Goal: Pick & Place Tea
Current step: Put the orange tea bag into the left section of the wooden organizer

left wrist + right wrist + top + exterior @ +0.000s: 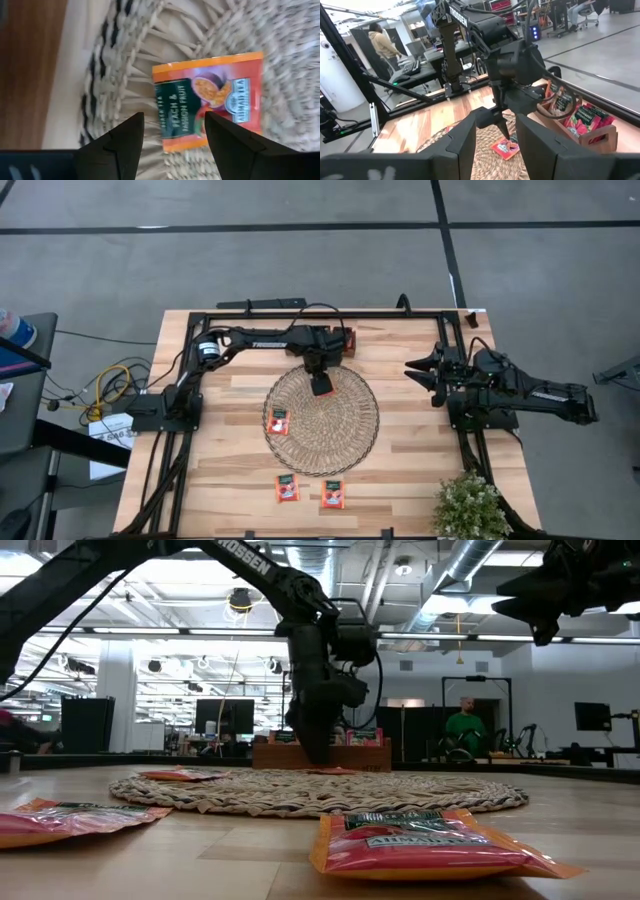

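Observation:
A red-orange tea sachet lies flat on the far part of the round woven mat. My left gripper stands open just above it, pointing down, one finger on either side of the sachet's far edge. The right wrist view shows the same sachet under the fingertips. Another sachet lies on the mat's left part. Two more lie on the table in front of the mat. My right gripper waits open at the table's right side, held level.
A brown wooden tray holding more sachets stands behind the mat at the table's far edge, partly under the left arm. A small green plant stands at the near right corner. People show in the room beyond the table.

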Controlling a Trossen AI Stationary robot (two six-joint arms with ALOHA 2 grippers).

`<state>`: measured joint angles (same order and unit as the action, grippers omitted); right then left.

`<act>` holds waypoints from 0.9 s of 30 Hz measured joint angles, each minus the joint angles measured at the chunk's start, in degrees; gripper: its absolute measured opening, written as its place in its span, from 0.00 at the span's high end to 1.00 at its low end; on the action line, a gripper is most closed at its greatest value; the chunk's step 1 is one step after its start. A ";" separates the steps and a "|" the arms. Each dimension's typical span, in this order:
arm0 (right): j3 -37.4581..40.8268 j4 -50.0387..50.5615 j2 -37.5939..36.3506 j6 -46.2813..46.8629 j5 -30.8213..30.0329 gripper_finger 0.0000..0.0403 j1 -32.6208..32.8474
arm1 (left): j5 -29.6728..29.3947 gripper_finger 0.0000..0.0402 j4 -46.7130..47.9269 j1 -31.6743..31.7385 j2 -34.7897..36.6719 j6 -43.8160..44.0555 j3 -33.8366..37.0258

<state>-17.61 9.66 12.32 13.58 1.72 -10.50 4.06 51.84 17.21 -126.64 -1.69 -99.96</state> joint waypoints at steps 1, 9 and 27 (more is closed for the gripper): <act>0.00 0.15 0.00 -0.02 0.01 0.68 0.00 | 0.06 0.50 -0.44 -0.08 -0.21 0.06 -0.02; 0.00 0.31 -0.02 -0.02 -0.02 0.68 0.00 | -0.07 0.50 -1.04 -0.20 -2.51 1.33 -0.26; 0.00 0.79 0.00 0.00 -0.05 0.68 0.00 | 0.65 0.84 -1.41 -0.33 -2.84 1.81 -0.04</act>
<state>-17.61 10.46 12.32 13.58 1.67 -10.50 4.70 50.43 16.88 -129.48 0.12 -100.01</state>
